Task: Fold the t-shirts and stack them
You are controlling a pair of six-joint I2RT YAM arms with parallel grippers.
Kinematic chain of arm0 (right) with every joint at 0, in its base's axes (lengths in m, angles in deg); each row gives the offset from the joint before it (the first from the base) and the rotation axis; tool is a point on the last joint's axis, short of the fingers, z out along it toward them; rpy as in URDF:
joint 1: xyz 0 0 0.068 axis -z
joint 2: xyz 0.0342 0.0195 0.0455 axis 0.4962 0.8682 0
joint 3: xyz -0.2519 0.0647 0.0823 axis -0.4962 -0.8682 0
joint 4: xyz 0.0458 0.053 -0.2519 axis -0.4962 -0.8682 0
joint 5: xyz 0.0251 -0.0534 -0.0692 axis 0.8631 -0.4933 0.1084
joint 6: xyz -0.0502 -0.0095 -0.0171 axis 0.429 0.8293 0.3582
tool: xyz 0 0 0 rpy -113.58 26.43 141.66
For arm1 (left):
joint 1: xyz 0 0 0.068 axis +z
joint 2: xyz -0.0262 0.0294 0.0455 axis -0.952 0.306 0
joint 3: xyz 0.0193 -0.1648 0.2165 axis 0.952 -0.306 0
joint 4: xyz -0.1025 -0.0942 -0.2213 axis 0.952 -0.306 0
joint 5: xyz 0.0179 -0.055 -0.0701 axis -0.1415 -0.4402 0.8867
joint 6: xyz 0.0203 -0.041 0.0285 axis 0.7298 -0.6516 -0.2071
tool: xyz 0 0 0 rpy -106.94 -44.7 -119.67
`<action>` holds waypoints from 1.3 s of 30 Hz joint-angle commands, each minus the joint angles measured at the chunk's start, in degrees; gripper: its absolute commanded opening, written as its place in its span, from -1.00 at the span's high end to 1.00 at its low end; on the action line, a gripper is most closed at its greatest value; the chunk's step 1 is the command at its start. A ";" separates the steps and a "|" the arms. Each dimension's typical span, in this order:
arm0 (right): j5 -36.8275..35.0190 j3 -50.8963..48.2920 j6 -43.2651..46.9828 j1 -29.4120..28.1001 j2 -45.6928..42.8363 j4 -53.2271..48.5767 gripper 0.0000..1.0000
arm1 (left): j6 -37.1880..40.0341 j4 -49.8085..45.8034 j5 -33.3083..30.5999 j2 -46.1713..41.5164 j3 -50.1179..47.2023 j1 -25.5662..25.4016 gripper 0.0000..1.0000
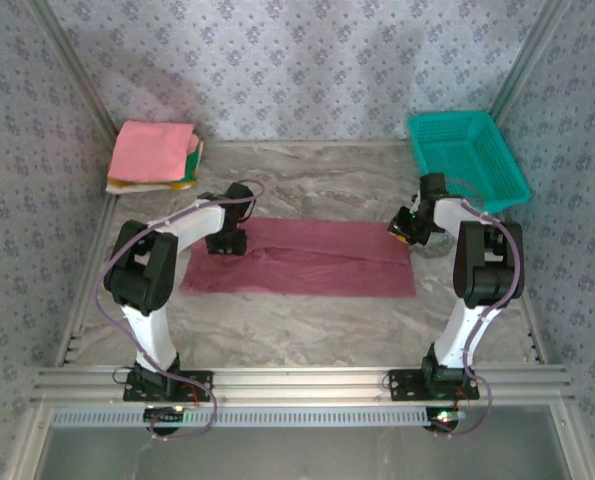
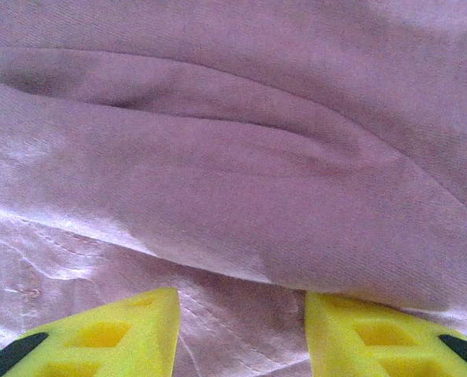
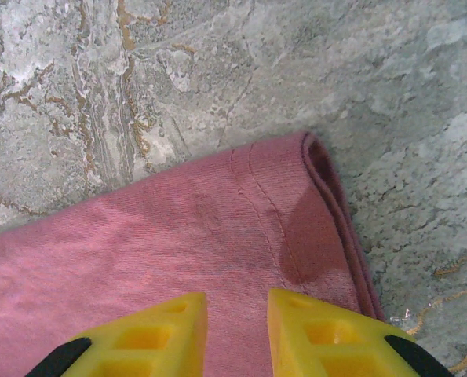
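At table centre: maroon shirt, folded to a long flat band running 9 to 3 o'clock, a soft crease along its length, lettering not visible. Left gripper: at the band's 10 o'clock end, pointing down onto the cloth; jaws spread, wrinkled maroon fabric lying across the gap, nothing pinched that can be seen. Right gripper: at the band's 2 o'clock corner, low over the cloth; jaws narrowly apart above the stitched hem just beside the doubled edge; whether they nip the fabric cannot be told. At 10 o'clock, in the far corner, well apart from the band: folded stack, pink shirt on top, yellow-green shirt showing at its 3 o'clock edge, white shirt at the bottom. At 2 o'clock, against the wall: teal mesh basket, tilted, near the right arm and apart from the band
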 commanded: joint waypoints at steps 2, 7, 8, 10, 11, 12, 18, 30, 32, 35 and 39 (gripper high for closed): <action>0.75 -0.21 0.13 0.29 -0.84 -0.95 0.42 | 1.73 -1.30 -2.36 1.65 1.07 0.17 0.09; 0.69 -0.25 0.20 0.37 -0.79 -0.95 0.42 | 1.33 -0.52 -1.37 1.31 -0.17 -0.49 0.00; 0.73 -0.26 0.26 0.37 -0.67 -1.00 0.42 | 1.22 -0.76 -1.26 1.26 -0.14 -0.61 0.00; 0.89 -0.20 0.22 0.36 -0.51 -0.85 0.42 | 1.28 -0.75 -1.19 1.03 -0.48 -0.96 0.00; 0.93 -0.24 0.21 0.36 -0.45 -0.78 0.42 | 1.35 -0.76 -1.03 0.98 -0.61 -1.06 0.00; 1.05 -0.20 0.17 0.35 -0.44 -0.69 0.41 | 1.45 -0.90 -0.69 0.97 -0.49 -1.06 0.00; 0.97 -0.18 0.28 0.37 -0.51 -1.00 0.41 | 1.38 -1.28 -0.78 0.05 -0.87 -1.85 0.06; 0.92 -0.27 0.58 0.36 -1.05 -1.48 0.41 | 1.77 -0.44 -3.40 1.07 0.05 -1.78 1.00; 0.87 -0.25 0.57 0.36 -1.08 -1.48 0.41 | 2.00 -0.76 -3.72 0.98 1.07 -1.77 1.00; 1.00 -0.34 0.56 0.36 -1.14 -1.47 0.41 | 2.25 -1.65 -3.97 0.59 3.07 -1.68 1.00; 0.86 -0.44 0.75 0.46 -1.48 -1.72 0.41 | 2.35 -2.11 -3.84 -1.26 4.24 -1.67 1.00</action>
